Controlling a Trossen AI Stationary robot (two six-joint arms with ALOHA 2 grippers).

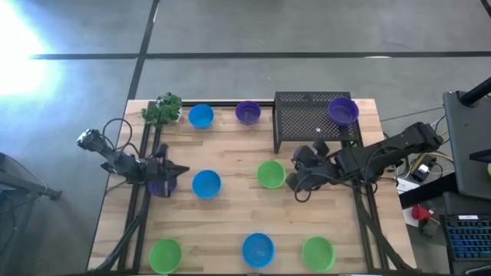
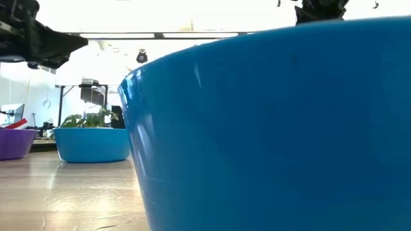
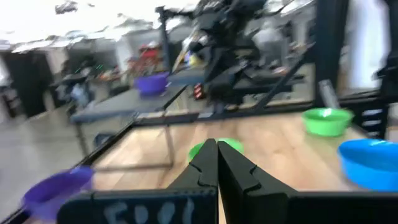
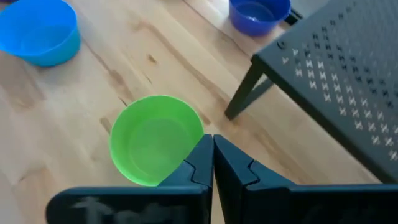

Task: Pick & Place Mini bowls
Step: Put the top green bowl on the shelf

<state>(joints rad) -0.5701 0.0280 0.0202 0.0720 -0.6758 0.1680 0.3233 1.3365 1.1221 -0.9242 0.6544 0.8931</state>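
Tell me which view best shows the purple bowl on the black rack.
The high view: the purple bowl sits whole atop the rack. The left wrist view shows it small and far; low and right wrist views miss it.

You see a table of pale wood planks, smooth, with visible grain and a faint sheen. The bowls on it look like glossy, smooth plastic in blue, green and purple. At the far right, the rack is dark perforated metal, matt. The grippers' fingers look like matt black plastic.
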